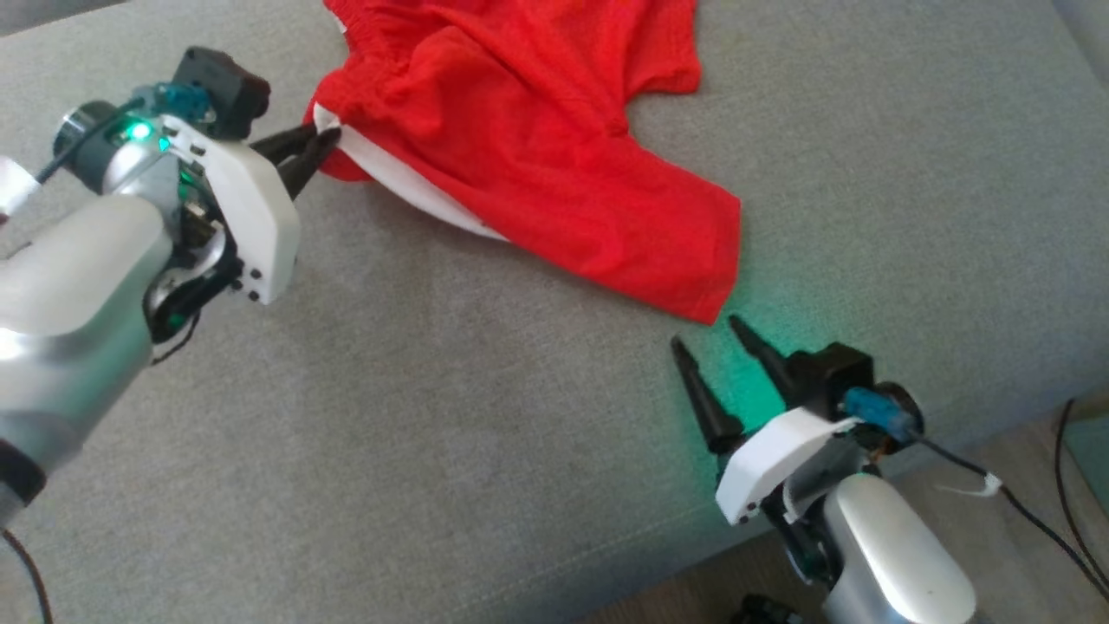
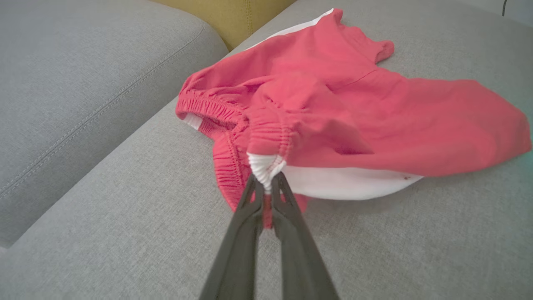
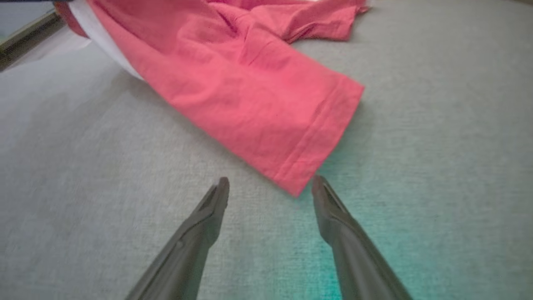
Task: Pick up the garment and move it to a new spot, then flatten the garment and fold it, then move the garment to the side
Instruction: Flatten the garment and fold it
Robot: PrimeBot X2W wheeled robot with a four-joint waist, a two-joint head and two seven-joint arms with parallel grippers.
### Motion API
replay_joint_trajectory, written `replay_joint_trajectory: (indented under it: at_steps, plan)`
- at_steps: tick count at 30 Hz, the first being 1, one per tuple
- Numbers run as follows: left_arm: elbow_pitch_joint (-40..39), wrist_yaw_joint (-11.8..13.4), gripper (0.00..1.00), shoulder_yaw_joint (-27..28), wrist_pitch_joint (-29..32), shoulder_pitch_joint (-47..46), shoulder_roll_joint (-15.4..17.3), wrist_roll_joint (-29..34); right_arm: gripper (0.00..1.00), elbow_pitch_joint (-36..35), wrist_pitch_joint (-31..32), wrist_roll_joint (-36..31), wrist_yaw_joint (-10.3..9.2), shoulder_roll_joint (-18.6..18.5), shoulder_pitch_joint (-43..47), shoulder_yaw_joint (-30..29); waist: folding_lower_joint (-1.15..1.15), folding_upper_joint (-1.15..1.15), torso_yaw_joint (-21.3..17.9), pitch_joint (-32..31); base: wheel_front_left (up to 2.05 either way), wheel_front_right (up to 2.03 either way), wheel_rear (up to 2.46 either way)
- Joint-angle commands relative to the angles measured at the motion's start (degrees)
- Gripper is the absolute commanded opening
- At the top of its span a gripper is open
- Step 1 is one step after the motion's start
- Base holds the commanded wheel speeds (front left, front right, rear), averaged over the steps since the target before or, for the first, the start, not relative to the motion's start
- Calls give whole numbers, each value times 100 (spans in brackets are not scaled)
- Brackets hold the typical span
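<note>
Head view: the red shorts (image 1: 537, 147) lie crumpled on the grey sofa (image 1: 433, 416), with the left fingers (image 1: 299, 152) closed on the waistband's end and the right fingers (image 1: 697, 390) spread wide, holding nothing, just short of a leg hem. Left wrist view: the left fingers (image 2: 258, 200) pinch the waistband at its white stripe. Right wrist view: the right fingers (image 3: 208, 212) stand apart, flanking the hem's near corner.

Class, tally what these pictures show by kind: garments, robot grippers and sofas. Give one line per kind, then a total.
Garments: 1, the red fabric shorts with a white side stripe
Grippers: 2, the left gripper shut on the waistband, the right gripper open
Sofas: 1, the grey fabric sofa
Total: 4
</note>
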Motion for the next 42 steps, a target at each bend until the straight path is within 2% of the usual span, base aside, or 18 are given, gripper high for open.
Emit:
replay_joint_trajectory:
  at_steps: [1,6,9,15,25,36,37,39,42]
  plan:
    - [-44,9,0,221,-79,-214,93,-5,100,-143,43,51,-4,-18,-28,139,0,0,1,-10,0,0,0]
    - [37,9,0,221,-129,-284,15,21,100,105,60,-287,-4,-18,-159,257,0,0,27,21,0,0,0]
    - [69,9,0,221,-130,-321,-29,62,100,459,-236,-737,-4,-18,-383,149,0,0,69,76,0,0,0]
    - [49,9,0,221,-82,-321,-59,118,100,1074,-626,-981,-4,-18,-650,-129,0,0,149,116,0,0,0]
    - [11,9,0,221,-51,-430,-108,134,100,1826,-1058,-1025,-4,-18,-1166,170,0,0,295,215,0,0,0]
    - [50,9,0,221,-90,-464,-128,131,100,1836,-1277,-895,-4,-18,-1469,539,0,0,379,267,0,0,0]
    - [57,9,0,221,-98,-461,-122,127,95,1810,-1284,-872,-4,-18,-1467,572,0,0,383,262,0,0,0]
    - [89,9,0,221,-132,-458,-112,111,0,1766,-1291,-805,-4,-18,-1456,646,0,0,388,240,0,0,0]
    - [160,9,0,221,-203,-450,-105,77,0,1733,-1294,-659,-4,-18,-1425,796,0,0,399,183,0,0,0]
